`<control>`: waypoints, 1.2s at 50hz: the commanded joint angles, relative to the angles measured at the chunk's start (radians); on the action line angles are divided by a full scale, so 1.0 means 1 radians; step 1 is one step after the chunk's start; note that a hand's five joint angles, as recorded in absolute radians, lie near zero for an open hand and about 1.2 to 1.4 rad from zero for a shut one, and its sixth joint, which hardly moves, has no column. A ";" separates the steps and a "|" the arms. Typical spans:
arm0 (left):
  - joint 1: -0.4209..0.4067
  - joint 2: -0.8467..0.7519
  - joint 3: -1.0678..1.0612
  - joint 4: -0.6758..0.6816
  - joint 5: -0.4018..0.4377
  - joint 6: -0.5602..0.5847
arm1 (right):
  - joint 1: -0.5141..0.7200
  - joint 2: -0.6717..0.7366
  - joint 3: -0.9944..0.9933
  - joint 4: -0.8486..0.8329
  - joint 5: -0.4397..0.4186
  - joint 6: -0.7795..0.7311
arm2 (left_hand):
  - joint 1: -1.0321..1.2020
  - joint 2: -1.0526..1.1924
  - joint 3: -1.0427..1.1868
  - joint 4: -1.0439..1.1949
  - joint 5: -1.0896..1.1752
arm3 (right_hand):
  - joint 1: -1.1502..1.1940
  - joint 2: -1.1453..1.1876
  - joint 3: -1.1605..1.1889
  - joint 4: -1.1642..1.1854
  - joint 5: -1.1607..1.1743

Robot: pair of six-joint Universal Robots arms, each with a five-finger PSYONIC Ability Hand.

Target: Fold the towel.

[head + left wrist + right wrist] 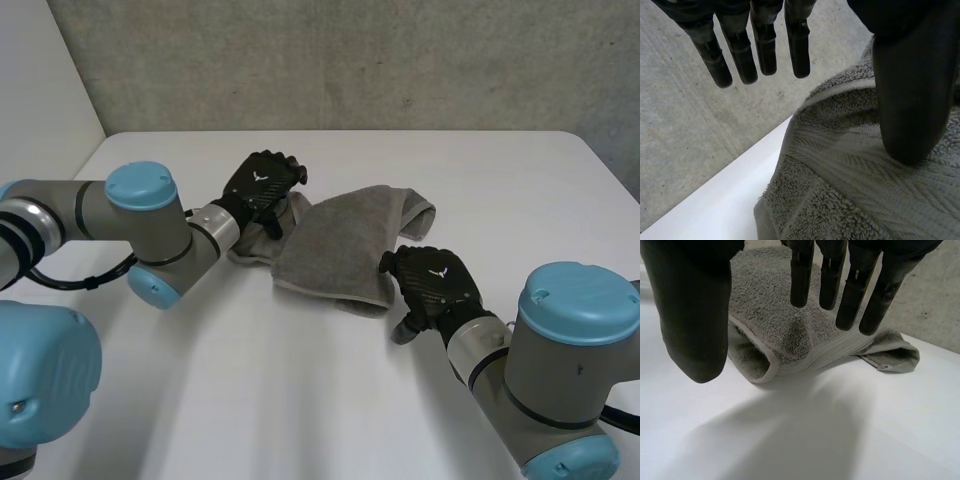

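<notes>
A grey towel (340,240) lies folded and a little rumpled in the middle of the white table (280,400). My left hand (262,185) hovers over the towel's left edge, open. In the left wrist view its fingers (765,50) stretch straight out past the towel (850,190) while the thumb (910,90) rests on or just above the cloth. My right hand (435,285) sits at the towel's near right corner, open. From the right wrist, its straight fingers (840,285) hang above the folded towel (770,325), with the thumb (690,315) spread wide beside it.
A grey concrete wall (350,60) rises behind the table's far edge. A loose towel corner (890,357) pokes out toward the far right. Bare tabletop (805,430) stretches under my right palm and along the front.
</notes>
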 commanded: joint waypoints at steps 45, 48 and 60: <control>-0.037 -0.133 0.152 0.010 0.038 0.037 | 0.031 0.199 -0.184 -0.051 0.090 0.127 | 0.279 0.281 0.282 0.284 0.274 | 0.013 0.001 0.006 0.012 0.047; -0.037 -0.139 0.158 0.010 0.038 0.037 | 0.042 0.219 -0.208 -0.028 0.091 0.135 | 0.279 0.281 0.282 0.284 0.274 | 0.016 0.004 0.009 0.015 0.050; -0.037 -0.183 0.239 0.008 0.038 0.040 | 0.060 0.268 -0.287 0.018 0.091 0.227 | 0.323 0.325 0.325 0.327 0.317 | 0.712 0.700 0.705 0.711 0.746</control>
